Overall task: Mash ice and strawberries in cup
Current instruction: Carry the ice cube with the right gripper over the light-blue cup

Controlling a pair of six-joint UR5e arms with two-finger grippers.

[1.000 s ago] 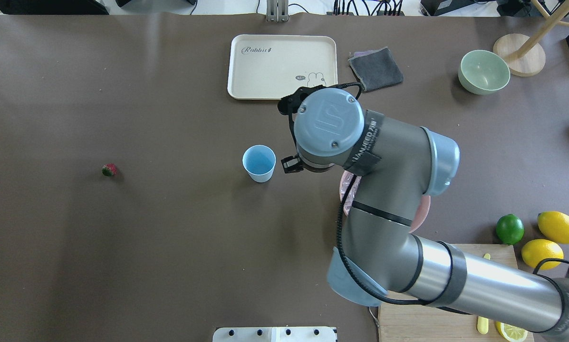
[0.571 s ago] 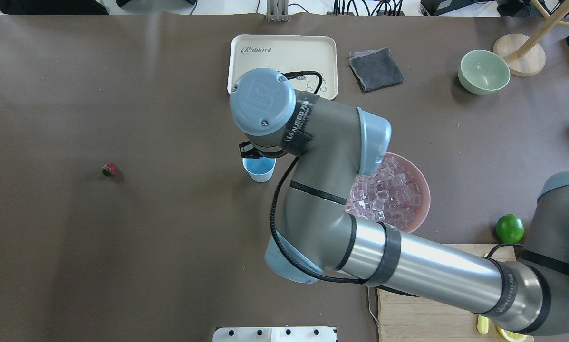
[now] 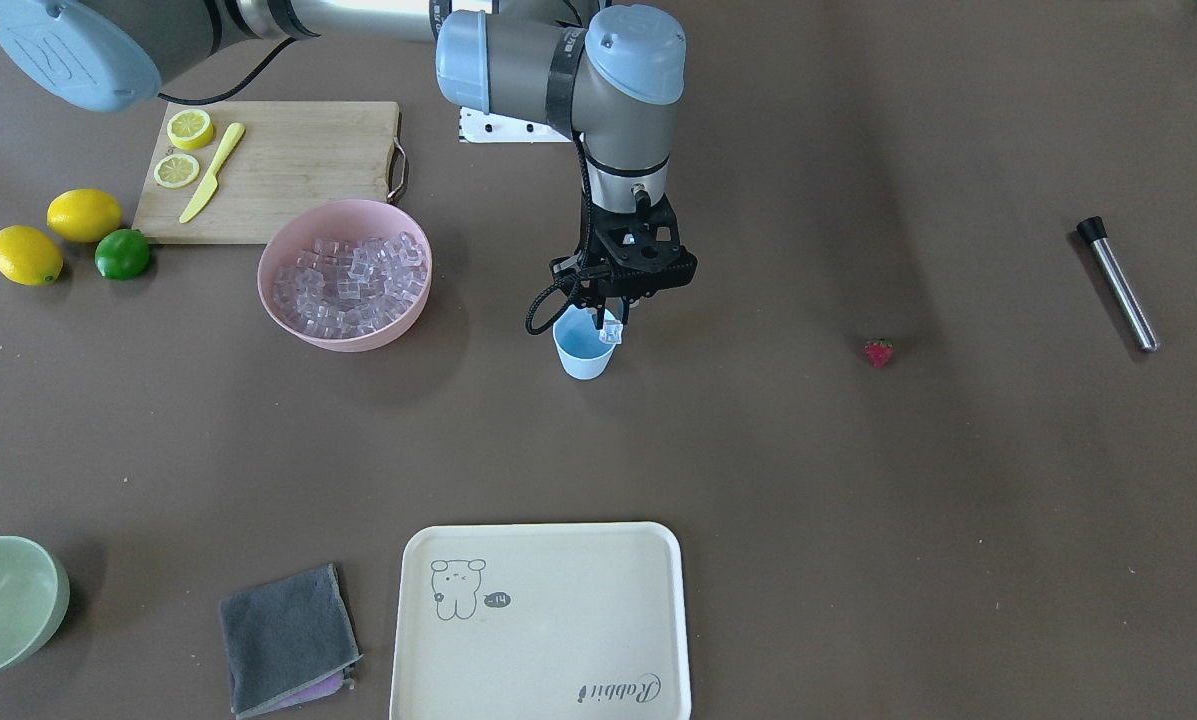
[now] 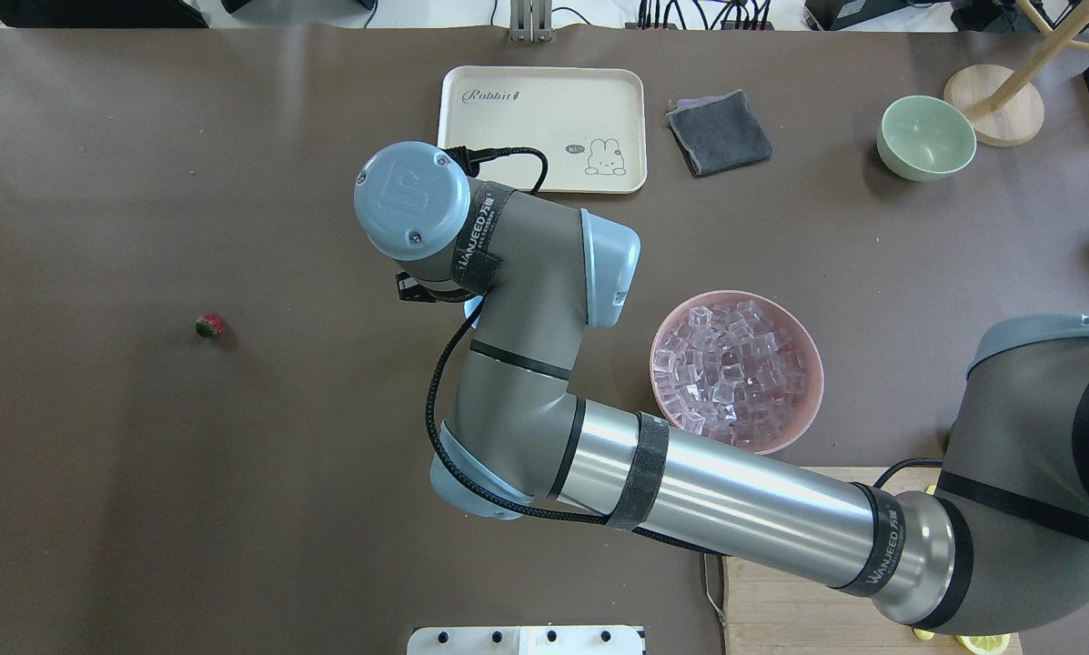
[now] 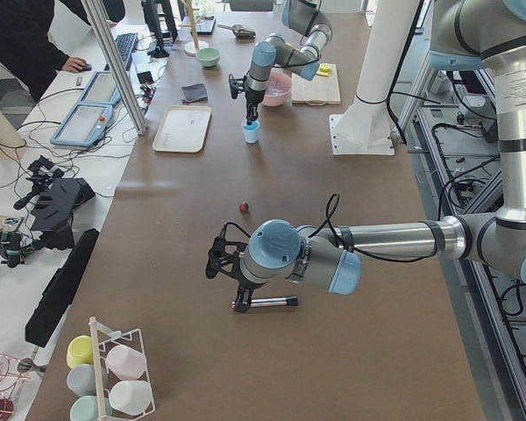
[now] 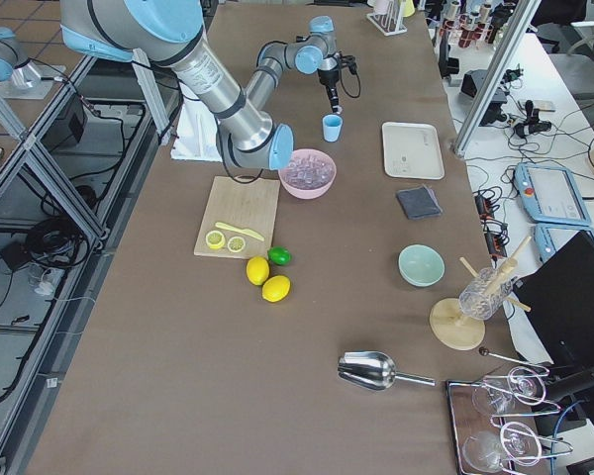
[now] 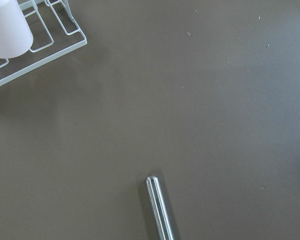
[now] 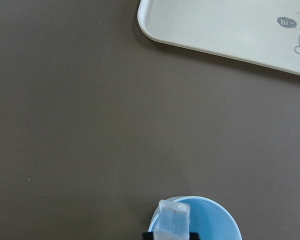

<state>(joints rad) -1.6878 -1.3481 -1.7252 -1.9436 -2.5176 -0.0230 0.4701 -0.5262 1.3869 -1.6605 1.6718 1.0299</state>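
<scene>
A: How will the ice cube [image 8: 173,220] handle?
B: Light, hard and probably slick. The right end effector [image 3: 606,322] is clamped on its flat sides, holding it over the mouth of the light-blue cup [image 3: 583,358]. The cup looks light too and could tip if its rim is knocked. More ice [image 3: 348,280] is heaped in the pink bowl [image 3: 343,340] near it on the worktop.
A: And the strawberry [image 3: 878,352]?
B: Soft and easily bruised. It lies alone, well apart from the cup, and is best pinched gently across its middle.
A: What is hard to make out?
B: From overhead the arm covers nearly all of the cup, and the right wrist camera cuts off the fingers. The left end effector [image 5: 238,300] shows in only 1 side view, by the steel muddler [image 3: 1118,285], so open or closed cannot be told. The cup's bottom is perhaps bare.
</scene>
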